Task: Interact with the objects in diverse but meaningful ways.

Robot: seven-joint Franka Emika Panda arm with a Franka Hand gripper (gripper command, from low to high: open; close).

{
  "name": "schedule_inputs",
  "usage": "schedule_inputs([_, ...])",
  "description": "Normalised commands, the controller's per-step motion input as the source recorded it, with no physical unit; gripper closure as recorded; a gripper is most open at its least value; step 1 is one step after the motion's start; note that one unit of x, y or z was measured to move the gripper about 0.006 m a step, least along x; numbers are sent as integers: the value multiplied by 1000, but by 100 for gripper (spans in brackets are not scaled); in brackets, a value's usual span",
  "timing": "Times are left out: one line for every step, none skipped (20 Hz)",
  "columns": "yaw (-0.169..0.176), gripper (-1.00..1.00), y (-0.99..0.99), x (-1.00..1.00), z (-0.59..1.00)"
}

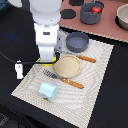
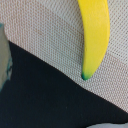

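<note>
Wrist view shows the banana (image 2: 95, 35) lying on the mat (image 2: 45, 30), beside the plate (image 1: 67, 65). Gripper is open; no grasp is evident, so interaction remains ahead.

Even bright light, soft shadows; wrist view blurred (close-up).

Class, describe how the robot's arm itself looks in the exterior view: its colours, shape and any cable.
The arm is glossy white, with rounded, bulky segments and grey seams. Its lower block narrows toward the gripper. A thin black cable curves beside it.
</note>
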Motion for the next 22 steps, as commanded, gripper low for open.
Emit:
schedule_inputs([27,-100,-51,-126,-223])
schedule_inputs([27,-100,-63,-123,-214])
schedule_inputs([25,-100,-60,-129,-220])
schedule_inputs([25,-100,-71,-129,-249])
schedule_inputs([27,-100,-54,-131,-249])
schedule_inputs([28,-100,-43,-129,-249])
schedule_inputs([29,-100,-46,-140,-260])
schedule_inputs([29,-100,-46,-151,-274])
schedule_inputs([28,-100,-63,-183,-294])
schedule_inputs([26,-100,-57,-180,-314])
schedule_inputs([26,-100,-43,-166,-297])
schedule_inputs([26,-100,-46,-171,-297])
schedule_inputs([25,-100,-31,-163,-303])
schedule_inputs([25,-100,-26,-154,-311])
schedule_inputs([24,-100,-14,-160,-309])
schedule_inputs([23,-100,-11,-160,-320])
schedule_inputs([24,-100,-14,-160,-303])
schedule_inputs([21,-100,-26,-177,-291])
schedule_inputs([20,-100,-17,-183,-280])
schedule_inputs([21,-100,-6,-174,-266])
schedule_inputs([21,-100,-9,-171,-263])
schedule_inputs([21,-100,-29,-186,-263])
